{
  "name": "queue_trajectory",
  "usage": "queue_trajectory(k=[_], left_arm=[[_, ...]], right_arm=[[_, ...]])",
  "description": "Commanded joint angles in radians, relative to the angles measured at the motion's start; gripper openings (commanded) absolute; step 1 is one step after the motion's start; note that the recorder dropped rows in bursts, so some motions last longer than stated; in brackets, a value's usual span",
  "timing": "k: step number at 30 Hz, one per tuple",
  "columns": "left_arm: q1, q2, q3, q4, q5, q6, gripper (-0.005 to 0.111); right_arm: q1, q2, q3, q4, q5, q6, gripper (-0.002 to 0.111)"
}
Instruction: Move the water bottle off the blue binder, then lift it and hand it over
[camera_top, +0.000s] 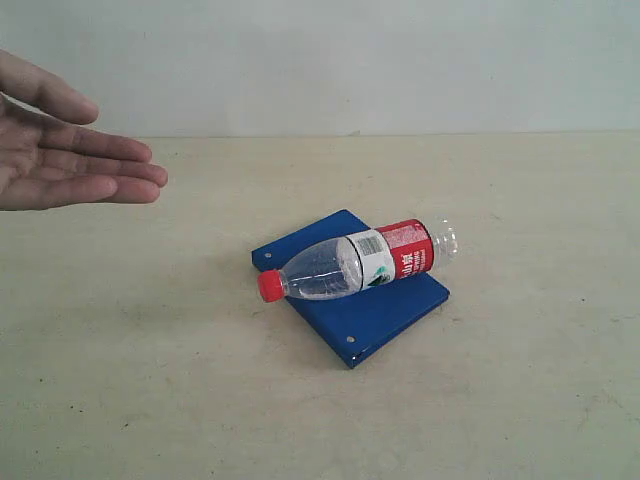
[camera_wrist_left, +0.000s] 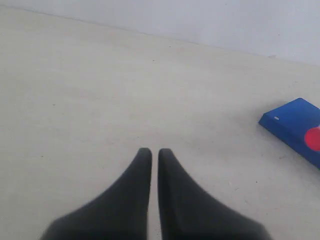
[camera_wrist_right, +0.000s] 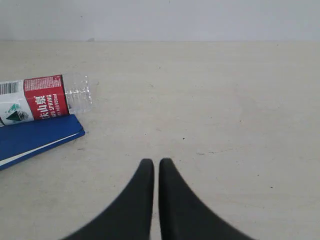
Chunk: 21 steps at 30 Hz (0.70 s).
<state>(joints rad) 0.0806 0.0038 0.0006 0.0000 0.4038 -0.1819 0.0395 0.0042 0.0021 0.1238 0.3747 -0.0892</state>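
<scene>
The water bottle (camera_top: 355, 262) lies on its side across the blue binder (camera_top: 375, 310) in the middle of the table, red cap (camera_top: 270, 286) pointing left. Its labelled end (camera_wrist_right: 45, 97) and a binder corner (camera_wrist_right: 40, 137) show in the right wrist view. The left wrist view catches a binder corner (camera_wrist_left: 295, 125) and a bit of the red cap (camera_wrist_left: 313, 138). My left gripper (camera_wrist_left: 151, 151) is shut with nothing in it, well away from the binder. My right gripper (camera_wrist_right: 152, 162) is also shut and holds nothing, away from the bottle. Neither arm shows in the exterior view.
A person's open hand (camera_top: 70, 150) reaches in from the left edge above the beige table (camera_top: 150, 380). A pale wall (camera_top: 350, 60) stands behind the table.
</scene>
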Motion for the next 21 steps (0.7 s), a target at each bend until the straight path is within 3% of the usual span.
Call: queue_trajectory(k=[1,8,13,16,18,21], left_arm=[[-0.006,-0.004,-0.001,-0.011,-0.013,0.004,0.005],[-0.006,-0.004,-0.001,-0.011,-0.013,0.004,0.005],[-0.006,-0.004,-0.001,-0.011,-0.013,0.004,0.005],[-0.006,-0.004,-0.001,-0.011,-0.013,0.004,0.005],[-0.006,-0.004,-0.001,-0.011,-0.013,0.004,0.005],[-0.006,-0.004,-0.001,-0.011,-0.013,0.004,0.005]], right_arm=[[0.002,-0.004,-0.002,-0.001,-0.004,0.0,0.001],[0.002,-0.004,-0.002,-0.01,-0.013,-0.037,0.001],[0.002,-0.004,-0.002,-0.108,-0.04,-0.177,0.001],[0.003,-0.004,-0.002,-0.058,-0.187,-0.154,0.001],[0.003,-0.004,-0.002,0.112,-0.302,-0.008,0.001],[0.003,-0.004,-0.002,0.452,-0.345,0.372,0.001]])
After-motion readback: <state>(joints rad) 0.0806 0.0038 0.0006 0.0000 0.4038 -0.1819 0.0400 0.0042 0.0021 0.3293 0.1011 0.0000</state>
